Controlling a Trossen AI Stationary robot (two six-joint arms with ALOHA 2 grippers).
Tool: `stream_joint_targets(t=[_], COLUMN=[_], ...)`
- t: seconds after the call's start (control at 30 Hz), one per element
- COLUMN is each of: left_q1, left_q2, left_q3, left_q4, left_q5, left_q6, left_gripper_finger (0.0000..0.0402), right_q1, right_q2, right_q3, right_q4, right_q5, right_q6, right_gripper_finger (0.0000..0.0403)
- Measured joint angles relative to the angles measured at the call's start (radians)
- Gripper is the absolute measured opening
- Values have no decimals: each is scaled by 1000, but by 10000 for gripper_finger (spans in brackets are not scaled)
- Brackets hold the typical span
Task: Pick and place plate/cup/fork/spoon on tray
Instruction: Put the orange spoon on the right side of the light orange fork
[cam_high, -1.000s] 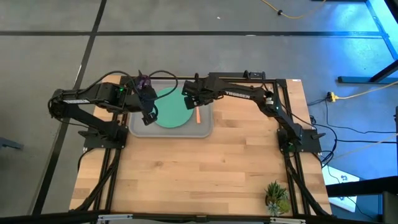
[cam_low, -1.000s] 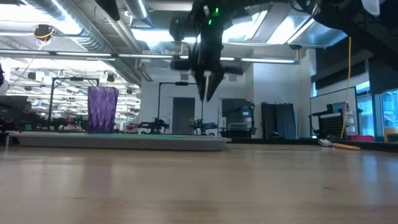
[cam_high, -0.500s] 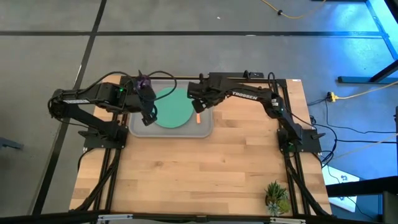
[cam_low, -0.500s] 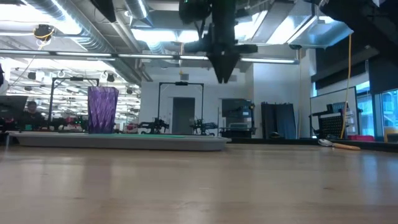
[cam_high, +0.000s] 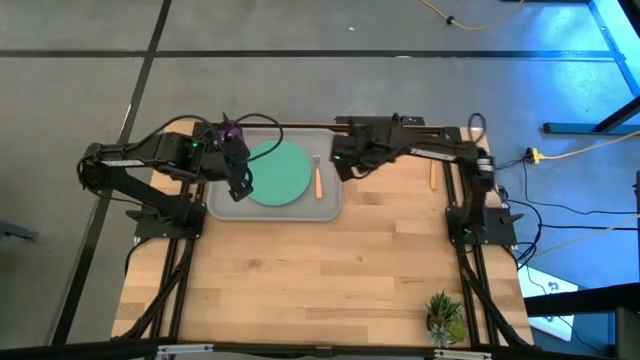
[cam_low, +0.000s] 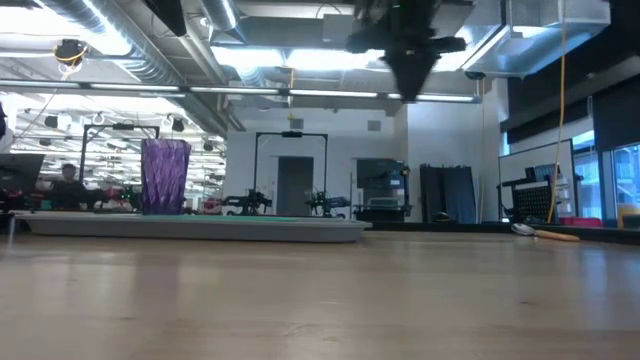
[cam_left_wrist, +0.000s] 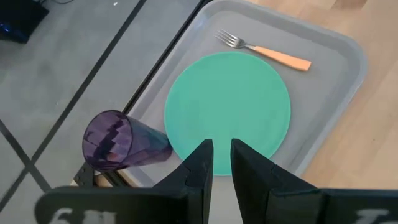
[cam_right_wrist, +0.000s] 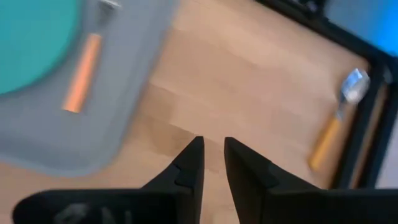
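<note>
With plate, cup and fork on the tray, the empty right gripper, fingers slightly parted, needs the spoon next.

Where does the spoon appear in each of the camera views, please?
High view: the spoon lies on the table near the right edge, off the tray.
Low view: far right, spoon on the tabletop.
Left wrist view: not in it.
Right wrist view: spoon on bare wood by the frame.
Shared landmark: the grey tray.
</note>
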Motion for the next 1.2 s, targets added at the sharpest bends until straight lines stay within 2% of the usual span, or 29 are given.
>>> stream_joint_targets(t=[0.27,0.47,0.7,1.03,1.2], left_q1=[0,0,0,0,0], left_q2=[0,0,0,0,0], left_q3=[0,0,0,0,0], left_q4=[0,1,1,10,10], left_q5=[0,-4,-30,-114,-163], left_q6=[0,-11,-32,-33,-33], left_gripper_finger=[50,50,50,50,50], right_q1=[-37,-147,-277,-468,-540], right_q2=[-287,-401,-440,-441,-441], right_q3=[-403,-594,-766,-926,-979], right_q4=[2,35,46,373,415], right_q5=[-14,-72,-152,-111,-92], right_q6=[276,301,298,214,221], right_gripper_finger=[68,68,68,68,68])
